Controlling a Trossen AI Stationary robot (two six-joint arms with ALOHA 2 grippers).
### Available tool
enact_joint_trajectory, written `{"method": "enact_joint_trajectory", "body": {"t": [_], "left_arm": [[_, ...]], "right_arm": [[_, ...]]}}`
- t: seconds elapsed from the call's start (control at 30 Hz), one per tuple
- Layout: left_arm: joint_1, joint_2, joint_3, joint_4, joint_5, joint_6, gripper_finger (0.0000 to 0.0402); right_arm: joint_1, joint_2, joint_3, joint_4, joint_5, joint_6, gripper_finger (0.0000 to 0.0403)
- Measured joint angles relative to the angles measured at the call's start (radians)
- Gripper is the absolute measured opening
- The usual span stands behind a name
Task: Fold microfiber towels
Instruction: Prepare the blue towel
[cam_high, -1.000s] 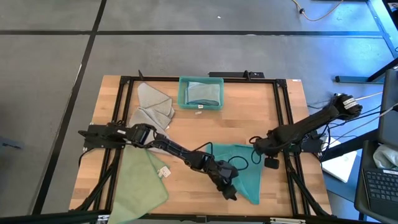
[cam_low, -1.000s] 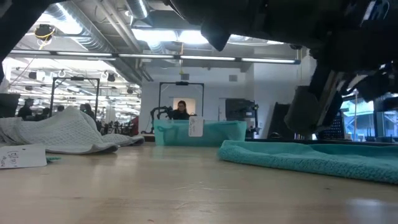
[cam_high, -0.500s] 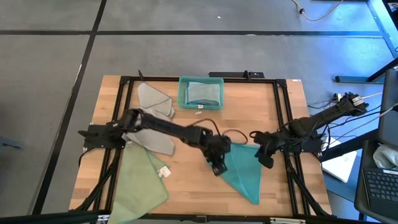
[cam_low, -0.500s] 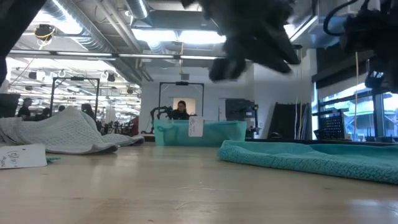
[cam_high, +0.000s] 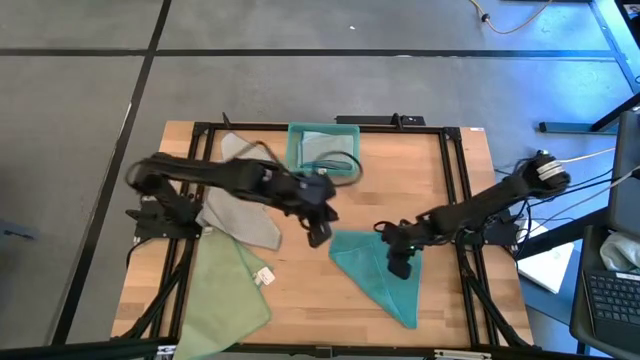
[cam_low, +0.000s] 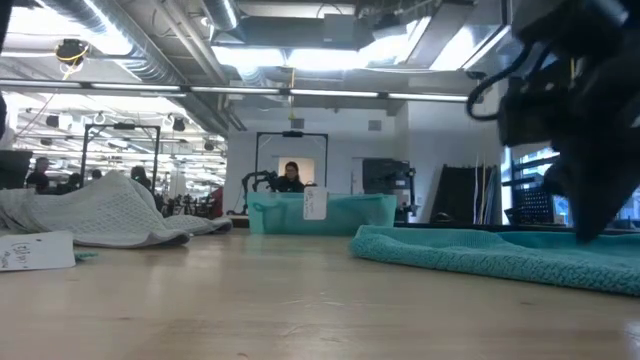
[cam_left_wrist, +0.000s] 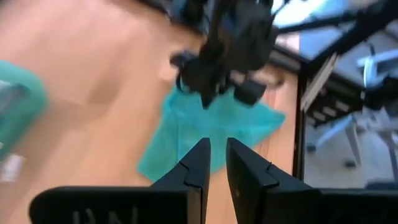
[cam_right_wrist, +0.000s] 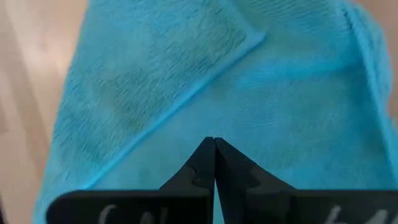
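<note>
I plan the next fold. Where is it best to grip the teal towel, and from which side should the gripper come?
Probably at the pointed corner of the teal towel nearest the table's front edge. It lies flat as a rough triangle, and that tip is thin and free. Come from above; the right gripper is already over the towel.

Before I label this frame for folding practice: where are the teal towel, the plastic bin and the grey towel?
teal towel (cam_high: 372, 275), high view, middle of the cloth.
plastic bin (cam_high: 292, 150), high view, left wall.
grey towel (cam_high: 245, 220), high view, its flat lower part.
</note>
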Motion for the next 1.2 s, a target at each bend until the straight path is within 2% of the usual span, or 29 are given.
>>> {"method": "enact_joint_trajectory", "body": {"t": [0.1,0.27,0.4,0.57,0.63,0.87,1.03,1.1,1.2], "left_arm": [[-0.016,-0.067,0.000,-0.006,-0.082,-0.007,0.0043],[-0.036,-0.123,0.000,-0.090,-0.163,-0.015,0.0043],[-0.038,-0.151,0.000,-0.195,-0.175,-0.042,0.0043],[-0.039,-0.169,-0.002,-0.281,-0.174,-0.066,0.0043],[-0.041,-0.183,-0.002,-0.291,-0.174,-0.067,0.0043],[-0.028,-0.217,-0.002,-0.350,-0.204,-0.068,0.0043],[-0.022,-0.239,-0.001,-0.352,-0.207,-0.096,0.0043],[-0.024,-0.244,-0.001,-0.353,-0.207,-0.112,0.0043],[-0.034,-0.244,-0.001,-0.363,-0.207,-0.122,0.0043]], "right_arm": [[-0.038,0.061,0.037,0.010,0.001,-0.034,0.0012],[-0.121,0.153,0.124,0.018,0.001,-0.198,0.0012],[-0.201,0.261,0.197,0.021,-0.007,-0.289,0.0012],[-0.302,0.391,0.311,0.031,-0.133,-0.360,0.0012],[-0.331,0.427,0.364,0.025,-0.153,-0.408,0.0012],[-0.440,0.528,0.576,0.011,-0.107,-0.582,0.0012],[-0.509,0.604,0.709,-0.107,-0.109,-0.660,0.0012],[-0.530,0.609,0.765,-0.191,-0.146,-0.653,0.0012],[-0.555,0.594,0.826,-0.337,-0.328,-0.616,0.0012]]}}
